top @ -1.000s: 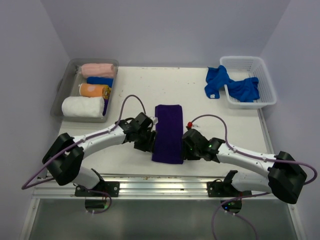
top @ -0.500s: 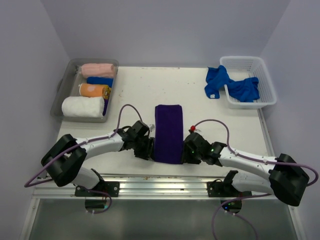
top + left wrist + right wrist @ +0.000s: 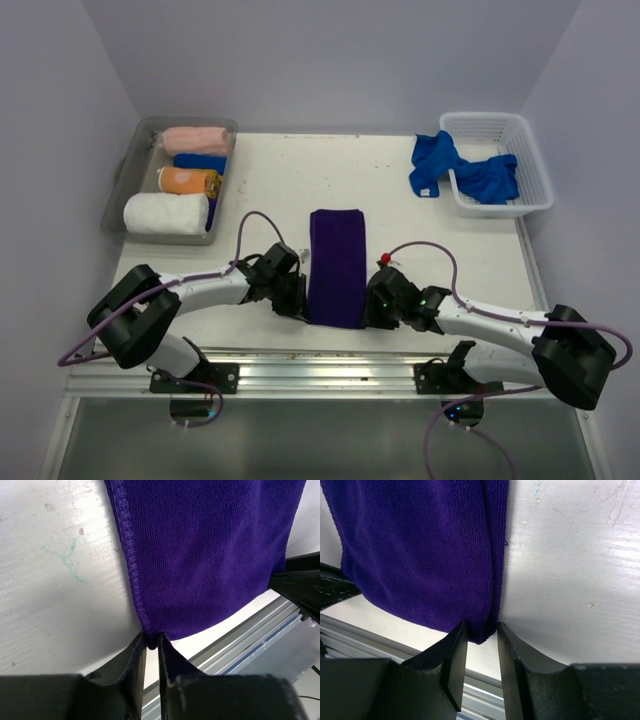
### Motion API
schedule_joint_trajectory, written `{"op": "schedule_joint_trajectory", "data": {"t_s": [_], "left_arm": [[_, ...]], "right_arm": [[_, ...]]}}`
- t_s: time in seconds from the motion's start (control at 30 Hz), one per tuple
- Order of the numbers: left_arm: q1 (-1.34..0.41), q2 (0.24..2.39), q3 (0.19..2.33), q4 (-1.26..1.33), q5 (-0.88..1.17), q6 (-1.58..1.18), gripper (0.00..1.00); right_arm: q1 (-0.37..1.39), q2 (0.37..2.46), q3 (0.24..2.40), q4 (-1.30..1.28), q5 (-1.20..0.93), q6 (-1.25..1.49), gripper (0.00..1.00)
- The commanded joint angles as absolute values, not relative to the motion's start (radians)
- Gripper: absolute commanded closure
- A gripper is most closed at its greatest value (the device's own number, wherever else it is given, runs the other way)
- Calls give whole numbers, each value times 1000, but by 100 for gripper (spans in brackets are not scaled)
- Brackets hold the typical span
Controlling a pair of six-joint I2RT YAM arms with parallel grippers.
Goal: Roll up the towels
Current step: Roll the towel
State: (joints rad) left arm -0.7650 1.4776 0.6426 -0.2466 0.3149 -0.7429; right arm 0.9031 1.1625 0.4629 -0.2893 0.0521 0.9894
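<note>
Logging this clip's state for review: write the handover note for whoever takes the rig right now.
Grippers: the left gripper is shut on the near left corner of the purple towel. The right gripper has its jaws on either side of the near right corner; whether the grip is firm is unclear.
Towel in work: folded into a flat strip between the arms, not yet rolled.
Done: four rolled towels (pink, blue, orange, white) sit in the grey tray, far left.
Left to do: roll the purple towel, then the loose blue towels, partly in the white basket and partly hanging over its rim.
</note>
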Motion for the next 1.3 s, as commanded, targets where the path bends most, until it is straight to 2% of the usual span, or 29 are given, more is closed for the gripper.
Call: {"op": "schedule_joint_trajectory", "data": {"t_s": [0.0, 0.17, 0.43, 0.6, 0.63, 0.73, 1.27], "left_arm": [[-764, 1496, 623, -221, 299, -752, 83], [-762, 1499, 614, -215, 299, -756, 94], [-764, 1502, 612, -213, 302, -759, 100], [-764, 1496, 614, -218, 299, -764, 100], [-764, 1493, 614, -219, 301, -762, 100], [-762, 1474, 621, -244, 292, -764, 100], [-758, 1410, 790, -397, 273, -752, 100]], "right_arm": [[910, 1120, 456, -307, 69, 1019, 65], [908, 1078, 439, -313, 64, 1028, 64], [919, 1132, 431, -261, 37, 1022, 67], [927, 1151, 428, -253, 40, 1029, 82], [927, 1140, 434, -256, 46, 1028, 89], [928, 1105, 455, -296, 83, 1026, 100], [927, 1080, 629, -451, 195, 962, 100]]}}
